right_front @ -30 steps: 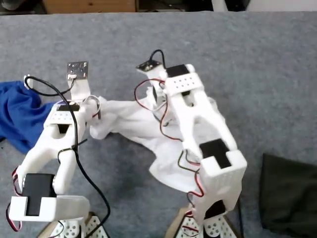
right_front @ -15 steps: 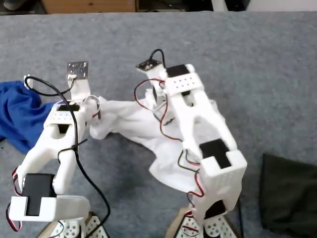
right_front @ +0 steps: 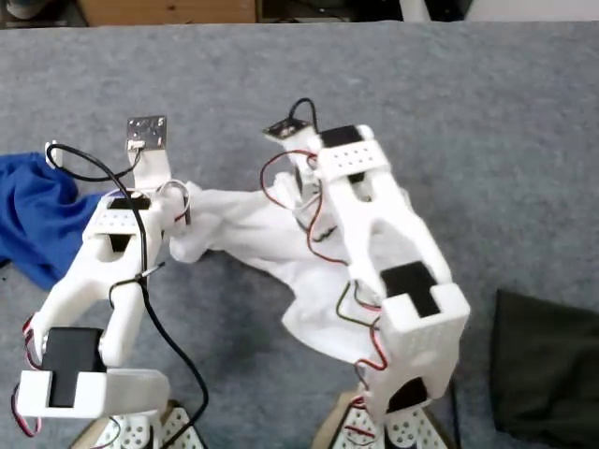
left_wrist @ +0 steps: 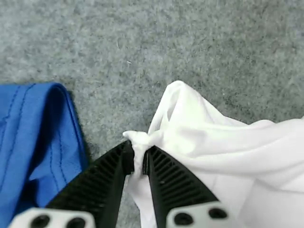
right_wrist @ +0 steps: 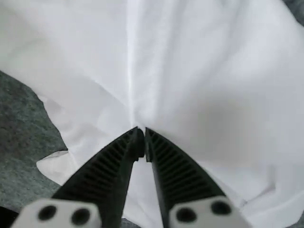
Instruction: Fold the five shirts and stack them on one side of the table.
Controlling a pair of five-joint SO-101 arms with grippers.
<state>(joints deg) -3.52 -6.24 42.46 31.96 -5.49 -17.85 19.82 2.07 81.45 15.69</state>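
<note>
A crumpled white shirt lies on the grey table between the two arms. My left gripper is shut on a bunched corner of the white shirt, close to a blue shirt. My right gripper is shut on a fold of the white shirt near its middle. In the high view the left arm stands at the shirt's left end and the right arm hangs over its middle. The blue shirt lies bunched at the table's left edge.
A dark shirt lies at the table's right front edge. The grey table is bare across the back and right. A wooden board runs beyond the far edge.
The right arm has shifted slightly toward the front, with the white shirt still in its gripper. The left arm has not moved.
</note>
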